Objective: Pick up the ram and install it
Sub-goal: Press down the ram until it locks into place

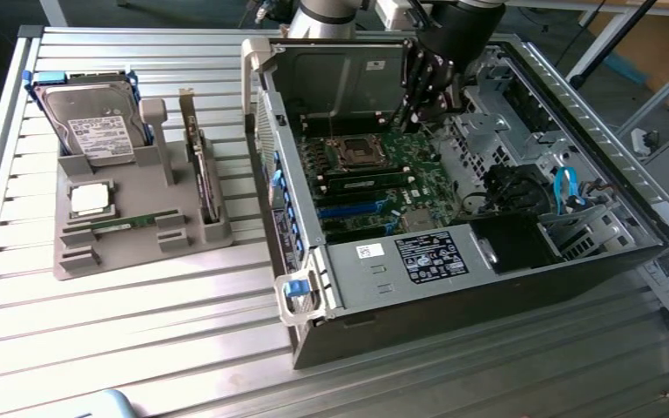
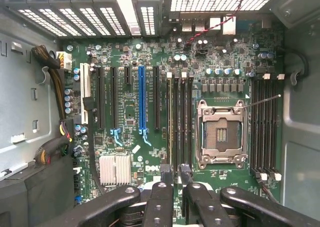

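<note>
On a ribbed aluminium table lies an open dark metal computer case; the black gripper hangs inside its 12 o'clock end. At the case's 9 o'clock, a grey plastic tray holds a thin green ram stick and a silver hard drive.

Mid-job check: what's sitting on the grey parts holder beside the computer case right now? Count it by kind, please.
Hard drive: 1
Processor chip: 1
Ram stick: 1
Expansion card: 1
Total: 4
</note>
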Robot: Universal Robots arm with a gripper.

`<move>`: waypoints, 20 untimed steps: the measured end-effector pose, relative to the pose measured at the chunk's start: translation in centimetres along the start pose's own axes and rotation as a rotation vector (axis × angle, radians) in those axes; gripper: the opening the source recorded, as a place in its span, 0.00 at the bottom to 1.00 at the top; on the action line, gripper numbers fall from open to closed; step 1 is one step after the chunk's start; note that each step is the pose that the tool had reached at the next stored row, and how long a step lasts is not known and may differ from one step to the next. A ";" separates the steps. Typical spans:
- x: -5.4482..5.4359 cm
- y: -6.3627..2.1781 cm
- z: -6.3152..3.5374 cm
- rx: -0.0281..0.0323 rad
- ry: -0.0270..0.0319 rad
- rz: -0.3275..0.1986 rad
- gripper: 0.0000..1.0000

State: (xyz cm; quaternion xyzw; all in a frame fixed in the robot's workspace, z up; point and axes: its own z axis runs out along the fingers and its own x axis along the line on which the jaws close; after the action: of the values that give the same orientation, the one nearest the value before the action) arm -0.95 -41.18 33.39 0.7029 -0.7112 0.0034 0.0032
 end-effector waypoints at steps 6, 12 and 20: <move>0.0 0.00 0.00 0.0000 0.0000 0.000 0.19; 0.0 0.00 0.00 0.0000 0.0000 0.000 0.19; 0.0 0.00 0.00 0.0000 0.0000 0.000 0.11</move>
State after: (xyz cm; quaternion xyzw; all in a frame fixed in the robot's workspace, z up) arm -0.96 -41.18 33.39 0.7029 -0.7112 0.0034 0.0032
